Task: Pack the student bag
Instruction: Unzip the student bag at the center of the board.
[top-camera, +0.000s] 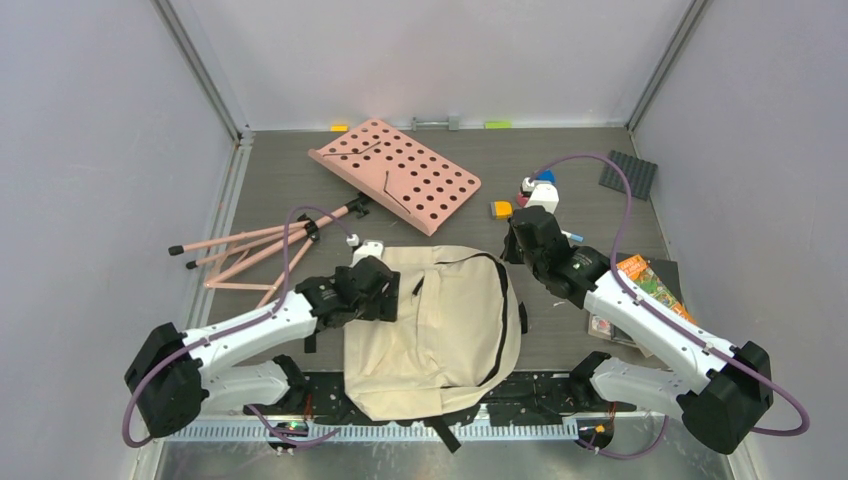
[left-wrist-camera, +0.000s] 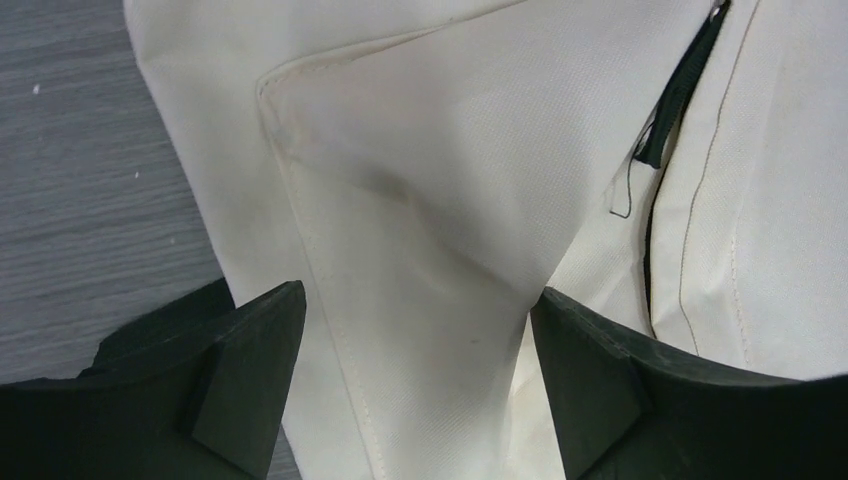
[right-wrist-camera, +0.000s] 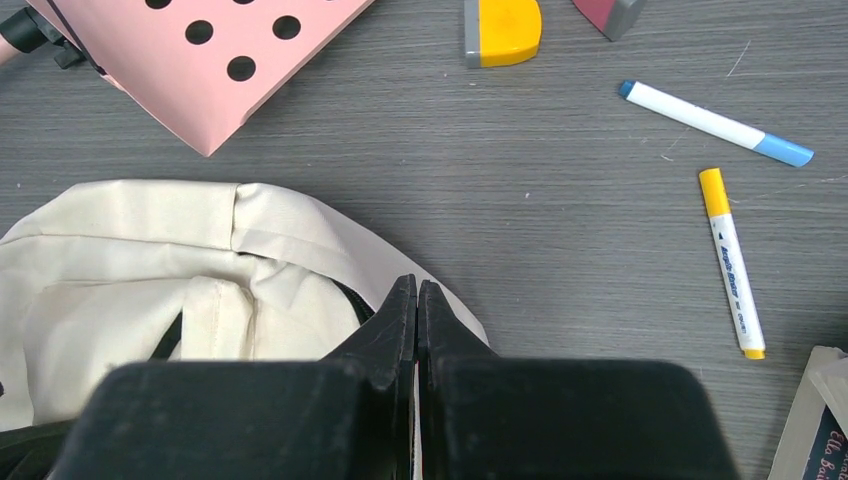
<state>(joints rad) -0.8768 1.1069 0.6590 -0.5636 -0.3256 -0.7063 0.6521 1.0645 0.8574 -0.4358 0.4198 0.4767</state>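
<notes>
The cream student bag (top-camera: 430, 330) lies flat at the near middle of the table, its black zipper running round the right side. My left gripper (top-camera: 382, 283) is at the bag's upper left corner. In the left wrist view it is open (left-wrist-camera: 415, 300), with a raised fold of the bag's fabric (left-wrist-camera: 430, 200) between the two fingers, and the pads are apart from the cloth. My right gripper (top-camera: 516, 243) is at the bag's upper right edge. In the right wrist view its jaws are shut (right-wrist-camera: 416, 285) just above the bag's rim (right-wrist-camera: 290, 235). Only a thin cream sliver shows between them.
A pink perforated board (top-camera: 395, 172) and pink tripod legs (top-camera: 250, 245) lie behind the bag. A yellow-grey block (right-wrist-camera: 500, 30), a blue marker (right-wrist-camera: 715, 122) and a yellow marker (right-wrist-camera: 730, 262) lie right of it. Books (top-camera: 650, 285) lie under the right arm, and a dark studded plate (top-camera: 628, 173) lies at the far right.
</notes>
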